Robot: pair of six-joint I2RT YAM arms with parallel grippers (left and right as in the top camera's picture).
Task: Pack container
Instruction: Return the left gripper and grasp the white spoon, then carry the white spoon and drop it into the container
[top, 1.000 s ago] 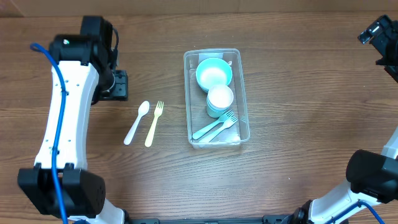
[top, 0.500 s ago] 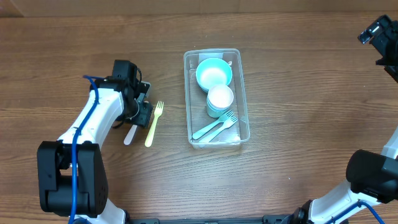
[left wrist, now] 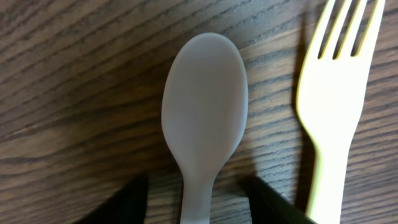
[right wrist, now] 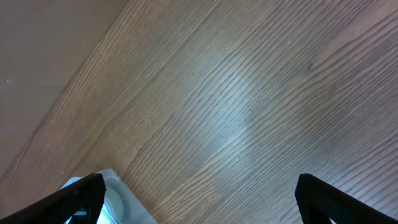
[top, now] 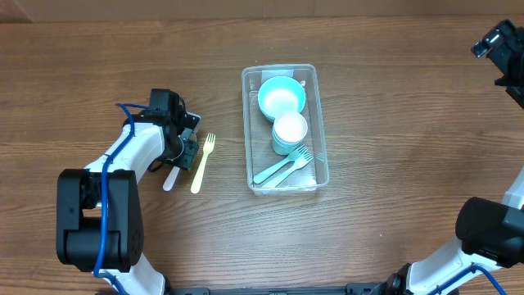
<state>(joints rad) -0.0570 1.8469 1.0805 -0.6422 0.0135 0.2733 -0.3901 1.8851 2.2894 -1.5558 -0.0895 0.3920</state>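
Note:
The clear plastic container point(top: 318, 123) stands mid-table and holds a blue bowl point(top: 282, 96), stacked white bowls point(top: 289, 129) and blue cutlery point(top: 282, 168). A white spoon point(top: 172, 176) and a yellow fork point(top: 201, 162) lie on the table to its left. My left gripper point(top: 183, 147) is open and low over the spoon; in the left wrist view its fingers point(left wrist: 198, 205) straddle the spoon's neck point(left wrist: 205, 118), with the fork point(left wrist: 333, 93) to the right. My right gripper point(right wrist: 199, 199) is open and empty, high at the far right point(top: 499, 49).
The wooden table point(top: 393, 205) spreads around the container. A corner of the container point(right wrist: 118, 199) shows at the lower left of the right wrist view.
My left arm lowered over the spoon. The right arm has not moved.

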